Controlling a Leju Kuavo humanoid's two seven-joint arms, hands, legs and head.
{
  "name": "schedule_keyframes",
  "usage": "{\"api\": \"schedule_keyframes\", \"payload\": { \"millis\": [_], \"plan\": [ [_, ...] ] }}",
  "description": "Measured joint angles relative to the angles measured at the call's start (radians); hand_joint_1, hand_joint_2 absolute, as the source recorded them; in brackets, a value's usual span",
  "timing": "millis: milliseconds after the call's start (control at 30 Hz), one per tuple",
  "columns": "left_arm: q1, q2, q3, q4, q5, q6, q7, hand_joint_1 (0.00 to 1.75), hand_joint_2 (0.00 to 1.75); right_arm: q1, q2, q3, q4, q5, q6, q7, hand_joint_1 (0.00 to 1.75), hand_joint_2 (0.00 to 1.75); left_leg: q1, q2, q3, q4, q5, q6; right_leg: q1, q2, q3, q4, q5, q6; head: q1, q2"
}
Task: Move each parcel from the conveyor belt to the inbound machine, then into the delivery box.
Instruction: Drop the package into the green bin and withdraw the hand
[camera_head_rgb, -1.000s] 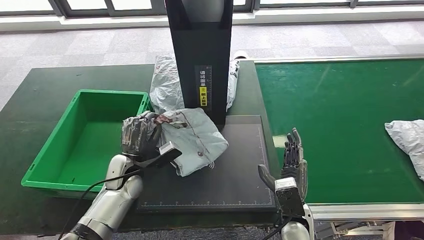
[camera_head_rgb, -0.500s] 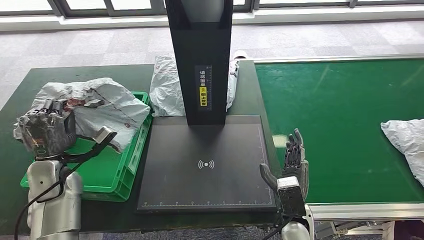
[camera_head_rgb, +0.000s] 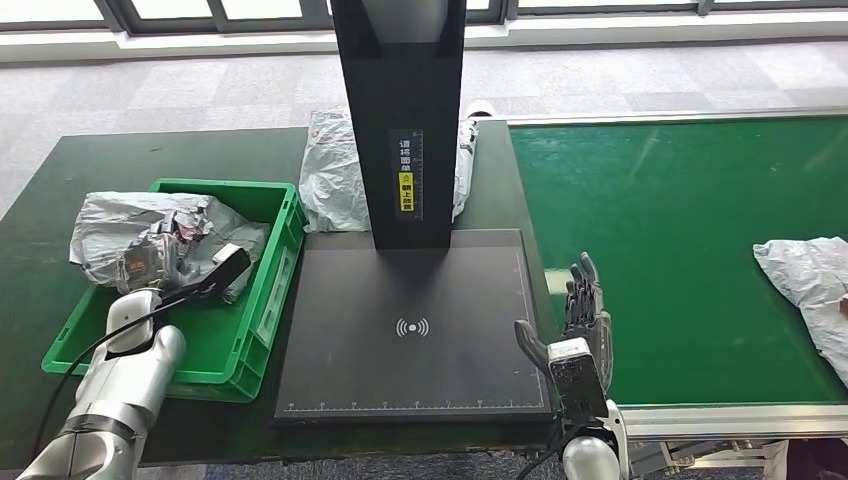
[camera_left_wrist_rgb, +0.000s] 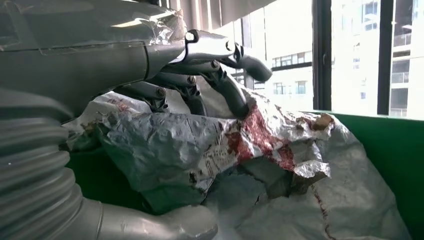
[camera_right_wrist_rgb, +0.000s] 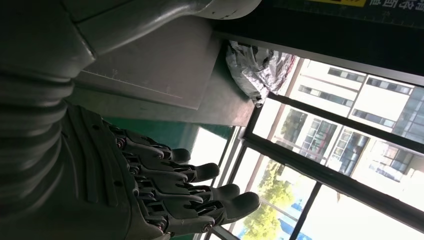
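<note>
Conveyor belt (camera_head_rgb: 680, 250), green, carrying one grey parcel (camera_head_rgb: 812, 290) at its right edge, beside the black inbound machine (camera_head_rgb: 410, 330) with a bare scanning plate. Green delivery box (camera_head_rgb: 262, 330) on the counter (camera_head_rgb: 60, 180): the left hand (camera_head_rgb: 150, 262) releases a crumpled grey parcel (camera_head_rgb: 130, 225) lying over the box's left rim. Right hand (camera_head_rgb: 585, 325) upright at the belt's near-left edge, fingers extended, holding nothing.

A: Head view looks evenly lit. Daylight comes from the windows (camera_head_rgb: 60, 12) along the top edge, and shadows are soft.

B: Sharp throughout. The wrist views?

A: Blown-out window glare at right in both. The left robot hand (camera_left_wrist_rgb: 75, 55) shines with highlights; the right robot hand (camera_right_wrist_rgb: 165, 185) sits dim, backlit.
</note>
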Motion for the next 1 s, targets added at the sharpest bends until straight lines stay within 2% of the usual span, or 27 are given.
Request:
{"api": "schedule_keyframes", "payload": {
  "millis": [133, 267, 400, 533, 733, 800, 900, 1000],
  "plan": [
    [-0.035, -0.005, -0.002, 0.060, 0.046, 0.005, -0.039, 0.00, 1.75, 0.007, 0.000, -0.001, -0.001, 0.009, 0.001, 0.004, 0.00, 1.75, 0.000, 0.000, 0.000, 0.000, 0.000, 0.000, 0.000, 0.000, -0.001, 0.000, 0.000, 0.000, 0.000, 0.000],
    [-0.058, -0.029, -0.002, 0.067, 0.263, 0.025, -0.206, 0.00, 1.75, 0.030, 0.000, -0.006, -0.020, 0.028, -0.002, 0.014, 0.00, 1.75, 0.000, -0.001, -0.001, 0.000, 0.000, 0.000, 0.000, -0.001, -0.001, 0.000, 0.000, 0.000, 0.000, 0.000],
    [-0.054, -0.072, -0.002, -0.012, 0.599, 0.070, -0.363, 0.00, 1.75, 0.056, 0.001, -0.015, -0.052, 0.044, -0.008, 0.022, 0.00, 0.00, 0.000, 0.001, -0.002, 0.000, 0.000, 0.000, 0.000, 0.000, -0.002, 0.000, 0.000, 0.000, 0.000, 0.000],
    [-0.025, -0.104, -0.002, -0.156, 0.868, 0.151, -0.477, 0.00, 1.75, 0.071, 0.004, -0.018, -0.072, 0.058, -0.017, 0.024, 0.00, 0.00, 0.000, 0.001, -0.002, 0.000, -0.001, 0.000, 0.000, 0.000, -0.002, 0.000, 0.000, 0.000, 0.000, 0.000],
    [0.040, -0.133, -0.006, -0.316, 1.013, 0.215, -0.566, 0.00, 1.75, 0.081, 0.009, -0.018, -0.085, 0.063, -0.024, 0.024, 0.00, 0.00, 0.000, 0.001, -0.002, 0.000, -0.001, 0.000, 0.000, 0.001, -0.002, 0.000, -0.001, 0.000, 0.000, 0.000],
    [0.069, -0.145, -0.026, -0.369, 1.082, 0.179, -0.583, 0.00, 1.75, 0.083, 0.011, -0.018, -0.088, 0.071, -0.025, 0.024, 0.00, 0.00, 0.000, 0.001, -0.002, 0.000, -0.001, 0.000, 0.000, 0.001, -0.002, 0.000, -0.001, 0.000, 0.000, 0.000],
    [0.114, -0.161, -0.095, -0.432, 1.147, 0.059, -0.554, 0.00, 1.75, 0.082, 0.016, -0.018, -0.092, 0.092, -0.017, 0.029, 0.00, 0.00, 0.000, 0.000, -0.003, 0.000, -0.001, 0.000, 0.000, 0.000, -0.002, 0.000, -0.001, 0.000, 0.000, 0.000],
    [0.143, -0.175, -0.155, -0.464, 1.155, 0.023, -0.542, 0.00, 1.75, 0.081, 0.021, -0.018, -0.093, 0.100, -0.014, 0.036, 0.00, 1.31, 0.000, 0.000, -0.003, 0.000, -0.001, 0.000, 0.000, 0.000, -0.002, 0.000, -0.001, 0.000, 0.000, 0.000]
  ]
}}
